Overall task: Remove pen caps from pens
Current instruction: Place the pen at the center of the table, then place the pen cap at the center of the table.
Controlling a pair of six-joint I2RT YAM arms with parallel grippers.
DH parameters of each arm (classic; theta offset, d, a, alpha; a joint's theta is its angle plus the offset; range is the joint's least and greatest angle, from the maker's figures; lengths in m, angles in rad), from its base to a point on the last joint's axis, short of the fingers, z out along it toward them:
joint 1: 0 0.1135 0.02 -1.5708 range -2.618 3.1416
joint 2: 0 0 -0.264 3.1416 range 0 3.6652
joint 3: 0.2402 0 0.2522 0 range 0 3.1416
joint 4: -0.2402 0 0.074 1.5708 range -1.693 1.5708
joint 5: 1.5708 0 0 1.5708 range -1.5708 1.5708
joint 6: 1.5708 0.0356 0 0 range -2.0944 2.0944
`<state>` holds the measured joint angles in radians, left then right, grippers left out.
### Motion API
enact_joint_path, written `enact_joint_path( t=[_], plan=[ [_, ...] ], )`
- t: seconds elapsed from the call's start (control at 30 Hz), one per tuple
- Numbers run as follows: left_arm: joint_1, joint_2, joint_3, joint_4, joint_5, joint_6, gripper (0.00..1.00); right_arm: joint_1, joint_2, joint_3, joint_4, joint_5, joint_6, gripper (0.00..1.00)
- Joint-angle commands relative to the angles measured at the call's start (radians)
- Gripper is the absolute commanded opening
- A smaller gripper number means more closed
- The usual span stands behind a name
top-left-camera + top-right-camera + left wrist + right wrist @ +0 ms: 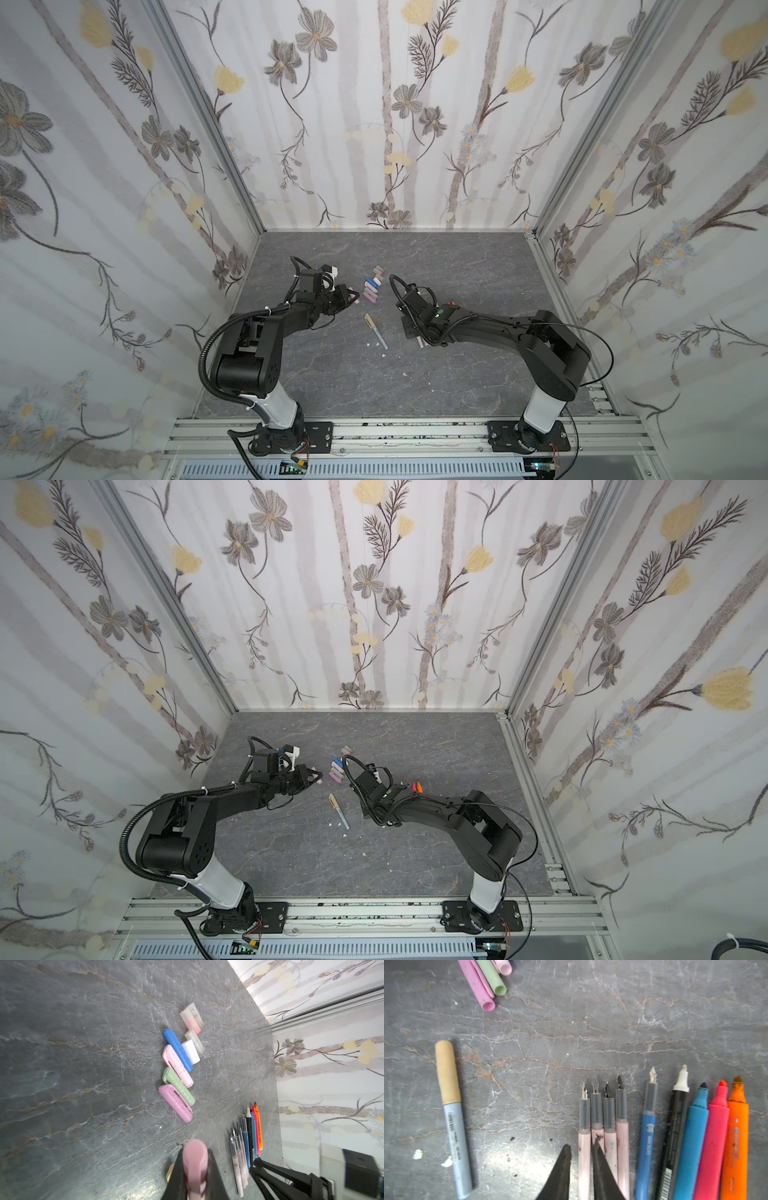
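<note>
While the left gripper (195, 1150) pinches a pink cap (195, 1167) between closed jaws, we find one pen not yet uncapped: the pale blue pen (453, 1126) with its tan cap (447, 1072); it lies near the middle of the worktop (457, 270), between the arms, long axis running roughly front to back, cap toward the back edge.

The right gripper (581, 1147) hangs just beside it, over the row of uncapped pens (691, 1136), jaws slightly parted astride a pale pink pen (584, 1138); whether a pad touches that barrel we cannot tell.

Both grippers stand near the capped pen; we judge the right better placed, the left being laden.

The removed pen caps (176, 1103) lie in a loose row nearer the back edge, ahead of the left gripper; no container is in view.
</note>
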<state>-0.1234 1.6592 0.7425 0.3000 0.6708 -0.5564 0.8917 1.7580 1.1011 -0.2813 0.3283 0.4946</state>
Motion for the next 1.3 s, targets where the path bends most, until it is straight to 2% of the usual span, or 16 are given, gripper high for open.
enact_joint_path(
  t=[0.0, 0.37, 0.63, 0.87, 1.27],
  plan=[
    [-0.002, 0.012, -0.011, 0.045, 0.016, 0.002, 0.00, -0.006, -0.040, 0.018, -0.011, 0.045, -0.020, 0.21],
    [-0.036, 0.085, -0.002, 0.062, 0.008, 0.010, 0.01, -0.027, -0.084, -0.008, 0.001, 0.030, -0.021, 0.21],
    [-0.044, 0.160, 0.021, 0.123, 0.000, -0.033, 0.06, -0.028, -0.084, -0.023, 0.009, 0.021, -0.017, 0.21],
    [-0.061, 0.181, 0.042, 0.148, -0.004, -0.068, 0.16, -0.033, -0.083, -0.024, 0.010, 0.021, -0.019, 0.21],
    [-0.061, 0.221, 0.061, 0.149, -0.014, -0.074, 0.18, -0.036, -0.079, -0.031, 0.013, 0.015, -0.024, 0.21]
  ],
)
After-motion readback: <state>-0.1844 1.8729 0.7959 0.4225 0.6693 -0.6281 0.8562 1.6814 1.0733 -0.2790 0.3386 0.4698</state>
